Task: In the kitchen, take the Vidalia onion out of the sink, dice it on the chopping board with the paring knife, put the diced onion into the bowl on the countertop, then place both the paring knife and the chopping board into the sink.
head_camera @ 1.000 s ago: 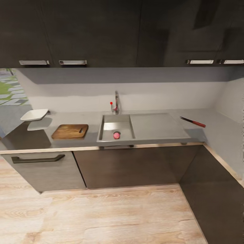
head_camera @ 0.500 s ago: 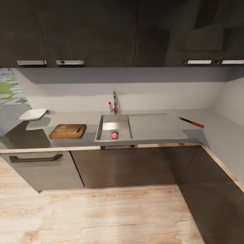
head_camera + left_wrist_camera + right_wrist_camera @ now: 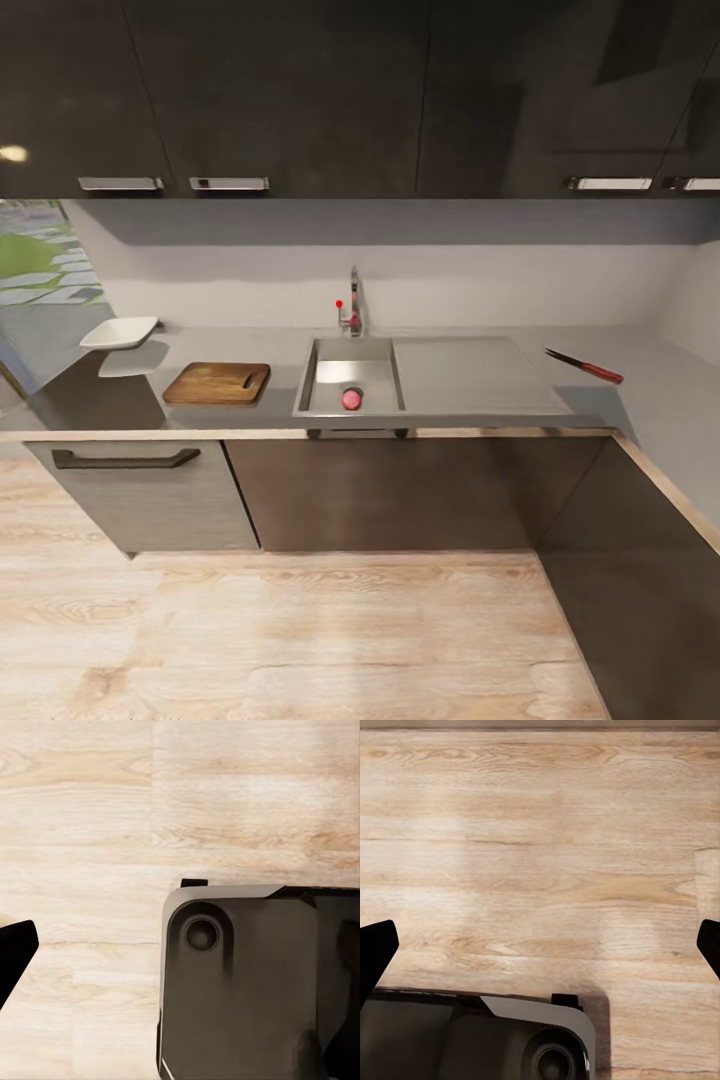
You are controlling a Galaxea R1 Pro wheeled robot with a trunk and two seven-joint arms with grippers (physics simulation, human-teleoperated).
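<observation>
Across the last second the whole head view slides a little to the right, so the camera is turning, not the things: every item keeps its place on the surface [image 3: 120,400]. At far left the white bowl [image 3: 120,332] rests on the surface's end. Just right of it lies the chopping board [image 3: 217,383], flat and bare. Next comes the sink [image 3: 400,345], with the Vidalia onion [image 3: 351,398] in the basin near its front wall, the tap [image 3: 352,305] behind. Beyond the drainboard the paring knife [image 3: 585,366] lies on the surface, well apart from the board.

Both wrist views look down at the wooden floor [image 3: 540,832] and the robot's dark base [image 3: 247,982]. The right jaws stand spread, dark tips at either edge; for the left jaws I cannot tell. I judge the robot is on approach and no step is begun.
</observation>
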